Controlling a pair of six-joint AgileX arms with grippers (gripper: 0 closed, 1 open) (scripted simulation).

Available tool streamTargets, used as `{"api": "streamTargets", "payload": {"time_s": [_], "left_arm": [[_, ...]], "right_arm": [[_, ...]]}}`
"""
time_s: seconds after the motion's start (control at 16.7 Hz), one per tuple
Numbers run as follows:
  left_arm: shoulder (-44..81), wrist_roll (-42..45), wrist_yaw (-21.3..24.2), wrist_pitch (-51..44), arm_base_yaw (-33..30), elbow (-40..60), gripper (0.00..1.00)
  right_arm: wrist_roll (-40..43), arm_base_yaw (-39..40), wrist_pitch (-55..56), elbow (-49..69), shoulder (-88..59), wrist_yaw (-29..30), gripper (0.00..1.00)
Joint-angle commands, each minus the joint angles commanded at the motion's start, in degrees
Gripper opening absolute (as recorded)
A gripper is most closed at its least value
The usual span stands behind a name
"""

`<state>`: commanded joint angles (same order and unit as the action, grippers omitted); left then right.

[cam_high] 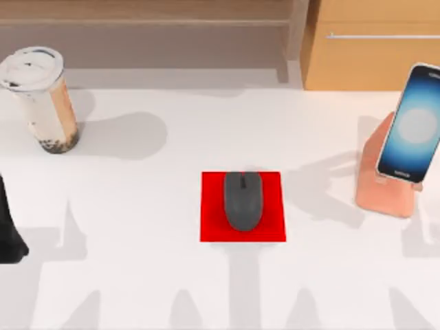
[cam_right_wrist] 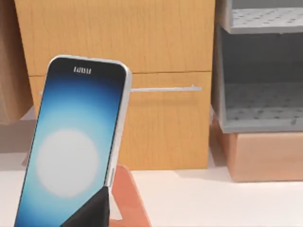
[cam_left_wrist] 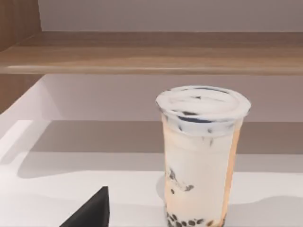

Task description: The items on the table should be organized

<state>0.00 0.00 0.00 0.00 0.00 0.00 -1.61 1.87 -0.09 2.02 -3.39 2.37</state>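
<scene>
A dark grey computer mouse (cam_high: pixel 243 199) lies on the flat red mat (cam_high: pixel 210 227) in the middle of the white table (cam_high: pixel 137 275). The milk tea cup (cam_high: pixel 41 100) with its white lid stands upright at the far left; the left wrist view faces the cup (cam_left_wrist: pixel 201 156) from a short way off, with a dark part of my left gripper (cam_left_wrist: pixel 92 213) low in that picture. The smartphone (cam_high: pixel 414 124) leans with its screen glowing on the salmon-pink stand (cam_high: pixel 381 192) at the right. The right wrist view faces the smartphone (cam_right_wrist: pixel 75 151), a dark part of my right gripper (cam_right_wrist: pixel 92 210) before it.
My left arm (cam_high: pixel 8 230) shows as a dark shape at the table's left edge. A wooden cabinet (cam_high: pixel 371 48) with a metal handle stands behind the table at the right, and a low wooden shelf (cam_high: pixel 151 20) runs along the back.
</scene>
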Motion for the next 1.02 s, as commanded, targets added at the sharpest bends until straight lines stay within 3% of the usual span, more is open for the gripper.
{"api": "streamTargets", "payload": {"time_s": [0.6, 1.02], "left_arm": [[1.74, 0.28, -0.19, 1.32, -0.23, -0.31, 1.0], [26.74, 2.7, -2.05, 18.51, -2.25, -0.59, 1.0]], "right_arm": [[1.61, -1.87, 0.09, -2.02, 3.38, -2.37, 1.0], [1.61, -1.87, 0.09, -2.02, 3.38, -2.37, 1.0]]}}
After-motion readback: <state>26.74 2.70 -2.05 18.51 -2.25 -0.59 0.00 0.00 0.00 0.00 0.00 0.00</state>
